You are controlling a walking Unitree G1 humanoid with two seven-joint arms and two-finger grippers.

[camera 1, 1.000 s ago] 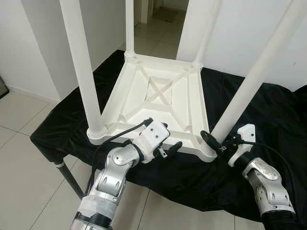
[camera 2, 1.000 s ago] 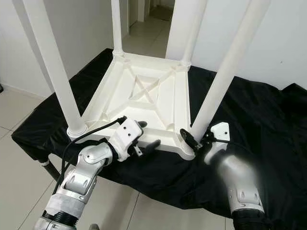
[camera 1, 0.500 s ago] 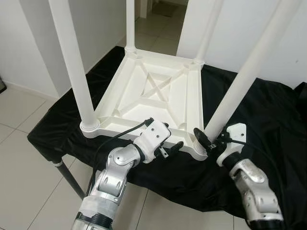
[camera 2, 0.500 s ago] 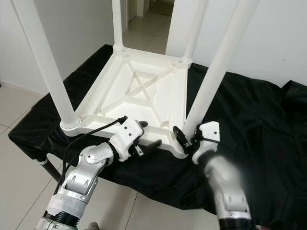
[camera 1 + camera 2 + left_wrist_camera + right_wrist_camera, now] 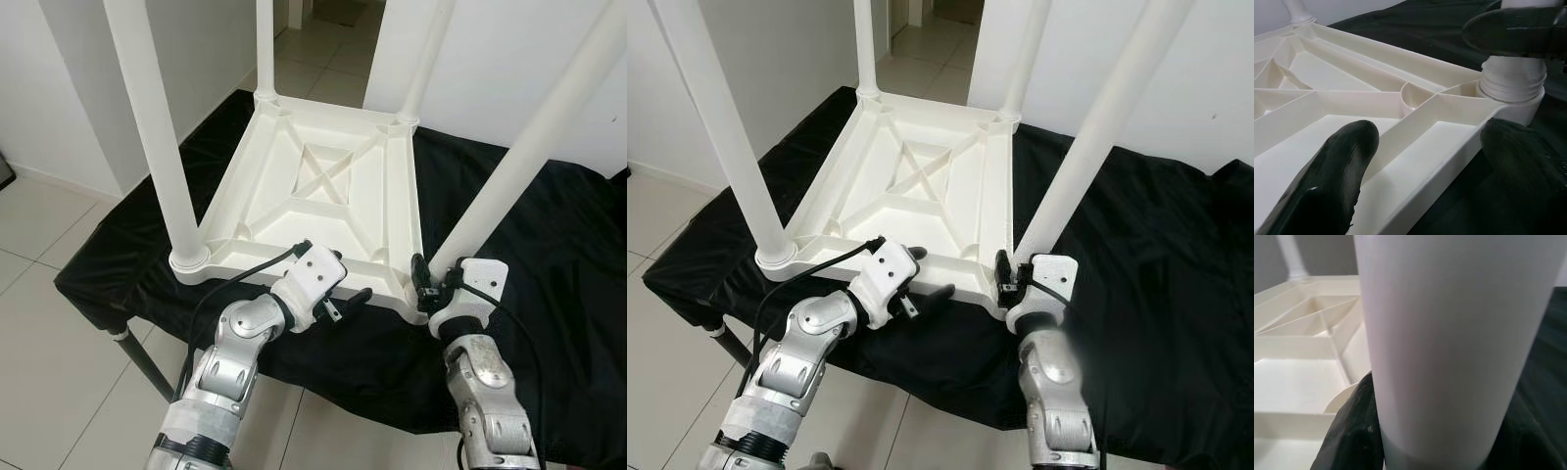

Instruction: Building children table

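Right gripper (image 5: 423, 284) clenched round near-right leg (image 5: 519, 176) at base. Left gripper (image 5: 345, 304) spread, straddling table rim (5 o'clock). White ribbed children table (image 5: 323, 196) upside down on black-draped bench (image 5: 118, 264); legs up, 12 o'clock.

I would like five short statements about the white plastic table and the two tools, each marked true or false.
1. The white plastic children's table lies upside down on a black cloth. True.
2. Only two white legs are fitted. False: four legs stand up from its corners.
3. The right tool is at the base of the near right white leg, a finger on each side of it. True.
4. The left tool grips the near left leg. False: it is open over the table's near edge, and that leg stands apart.
5. The cloth is red. False: it is black.
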